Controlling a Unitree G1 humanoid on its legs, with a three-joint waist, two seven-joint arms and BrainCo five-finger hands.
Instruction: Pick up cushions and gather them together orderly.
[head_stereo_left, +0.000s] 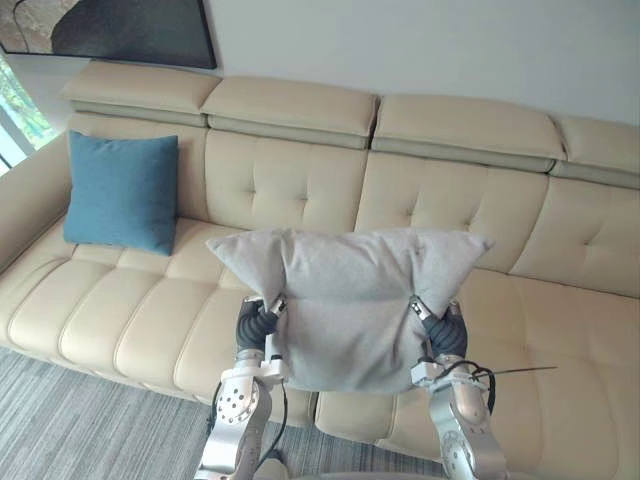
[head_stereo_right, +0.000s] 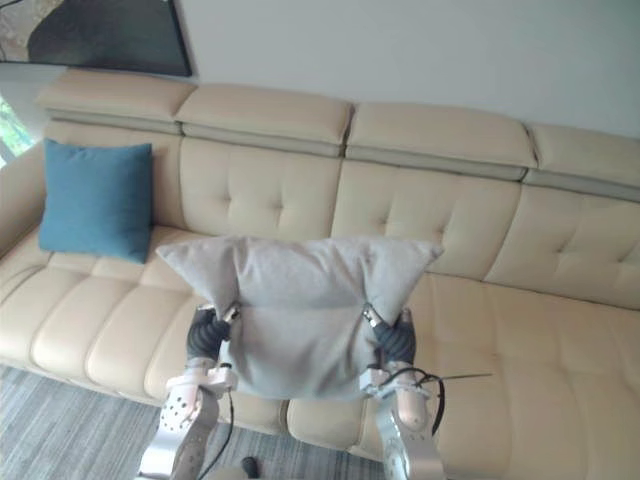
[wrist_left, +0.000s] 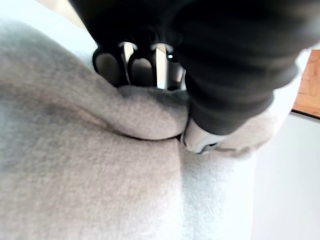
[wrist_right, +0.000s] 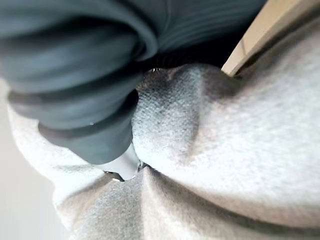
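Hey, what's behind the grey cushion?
The beige sofa, its seat and backrest showing around the cushion. Whatever lies on the seat directly behind it is covered.

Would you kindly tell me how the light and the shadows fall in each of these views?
Left eye view: a bright window at the left edge, the grey cushion and sofa softly lit, no glare. Left wrist view: deep shadow in the cushion's fold under the left hand. Right wrist view: the right hand shades the pinched fold beside it.
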